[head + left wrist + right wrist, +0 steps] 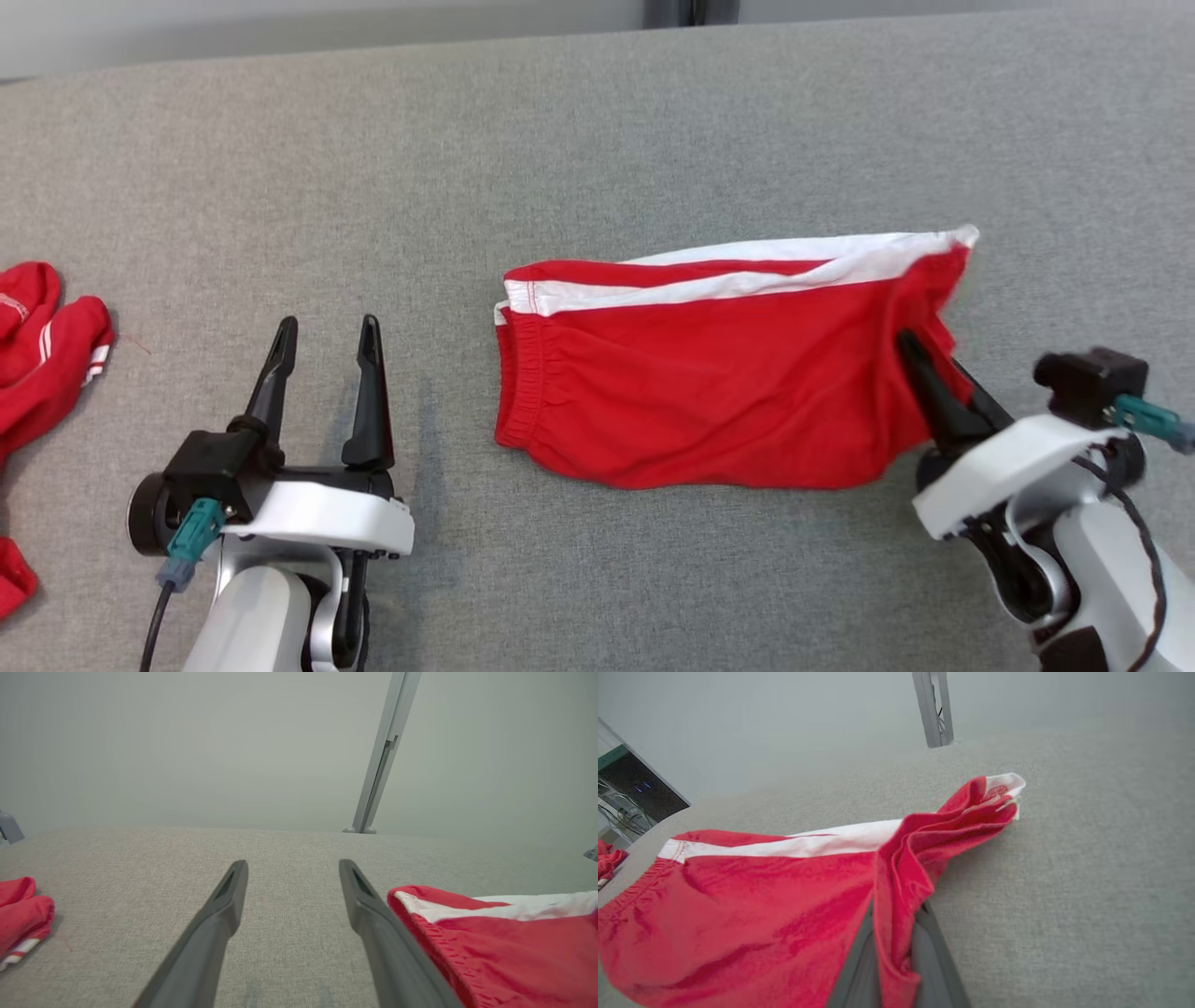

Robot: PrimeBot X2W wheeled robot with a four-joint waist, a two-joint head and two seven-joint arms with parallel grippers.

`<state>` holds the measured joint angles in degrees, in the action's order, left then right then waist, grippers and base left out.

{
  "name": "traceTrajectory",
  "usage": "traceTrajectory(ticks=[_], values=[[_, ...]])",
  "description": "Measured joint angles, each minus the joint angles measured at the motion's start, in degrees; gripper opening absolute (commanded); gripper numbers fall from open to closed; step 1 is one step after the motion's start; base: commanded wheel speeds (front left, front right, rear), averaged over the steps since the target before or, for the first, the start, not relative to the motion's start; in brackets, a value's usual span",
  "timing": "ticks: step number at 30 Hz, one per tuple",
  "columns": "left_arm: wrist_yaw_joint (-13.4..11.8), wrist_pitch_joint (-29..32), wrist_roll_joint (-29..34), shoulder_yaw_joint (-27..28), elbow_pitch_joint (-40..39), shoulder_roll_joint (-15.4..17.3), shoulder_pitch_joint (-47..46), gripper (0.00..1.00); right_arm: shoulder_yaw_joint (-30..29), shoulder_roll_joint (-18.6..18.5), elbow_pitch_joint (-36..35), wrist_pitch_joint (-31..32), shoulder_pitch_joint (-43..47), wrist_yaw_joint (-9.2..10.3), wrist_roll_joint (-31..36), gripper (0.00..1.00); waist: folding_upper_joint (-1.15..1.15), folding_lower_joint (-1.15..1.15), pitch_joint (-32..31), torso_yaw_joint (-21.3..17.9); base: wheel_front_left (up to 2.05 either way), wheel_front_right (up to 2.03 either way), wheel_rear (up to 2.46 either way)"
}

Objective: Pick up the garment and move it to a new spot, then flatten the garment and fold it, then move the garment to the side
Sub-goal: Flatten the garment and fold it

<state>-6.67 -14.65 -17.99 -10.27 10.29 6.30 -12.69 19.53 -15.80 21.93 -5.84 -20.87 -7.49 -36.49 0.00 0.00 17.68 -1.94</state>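
The garment (709, 373) is a pair of red shorts with a white side stripe, lying on the grey cloth table a little right of centre. Its elastic waistband faces left. My right gripper (920, 359) is shut on the garment's right edge, and the red cloth (896, 896) bunches up between the two fingers in the right wrist view. My left gripper (325, 336) stands open to the left of the garment, apart from it, with nothing between its fingers (224, 905). The waistband corner (420, 905) lies just right of the left gripper's right finger.
A second red garment (42, 345) with white stripes lies crumpled at the table's left edge. The grey table (597, 140) stretches bare behind the shorts. A grey metal post (383, 751) stands at the far edge.
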Motion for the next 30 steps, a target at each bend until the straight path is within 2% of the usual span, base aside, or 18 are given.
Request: traceTrajectory(ticks=[6,11,20,26,27,28,29,30], values=[[0.01,0.51,-0.21,-0.94,0.03,-0.13,0.61,1.00,3.07,3.43,-7.72,6.03,-3.24,0.00,4.17,0.00,0.00,0.00,-1.89,0.07,0.00,0.00,0.00],[0.37,0.52,-0.22,-2.14,0.45,-0.42,0.44,1.00,8.84,8.16,-8.49,8.09,-6.02,0.01,1.38,0.00,0.00,0.00,-2.33,1.84,0.00,0.00,0.00],[0.66,0.16,-0.65,-3.04,1.20,-1.07,-0.30,1.00,19.98,11.83,-1.21,5.58,-10.09,0.00,-5.38,0.00,0.00,0.00,-2.03,5.89,0.00,0.00,0.00],[0.79,-0.08,-0.65,-3.16,1.36,-1.35,-0.40,1.00,24.08,12.32,5.19,2.57,-11.96,0.01,-5.50,0.00,0.00,0.00,-1.36,7.34,0.00,0.00,0.00],[0.73,-0.09,-0.66,-3.12,1.40,-1.38,-0.40,1.00,24.90,12.36,5.43,1.94,-12.16,0.01,-5.73,0.02,0.00,0.00,-1.26,7.32,0.00,0.00,0.00],[0.73,-0.09,-0.66,-3.08,1.43,-1.41,-0.40,1.00,25.69,12.39,5.58,1.32,-12.37,0.01,-6.04,0.36,0.00,0.00,-1.21,7.25,0.00,0.00,0.00],[0.73,-0.10,-0.66,-3.03,1.48,-1.43,-0.40,1.00,26.51,12.39,5.61,0.78,-12.66,0.01,-6.19,0.81,0.00,0.00,-1.19,7.14,0.00,0.00,0.00],[0.71,-0.11,-0.66,-3.00,1.53,-1.44,-0.39,1.00,27.28,12.41,5.45,-0.23,-12.89,0.01,-6.21,1.00,0.00,0.00,-1.20,7.00,0.00,0.00,0.00]])
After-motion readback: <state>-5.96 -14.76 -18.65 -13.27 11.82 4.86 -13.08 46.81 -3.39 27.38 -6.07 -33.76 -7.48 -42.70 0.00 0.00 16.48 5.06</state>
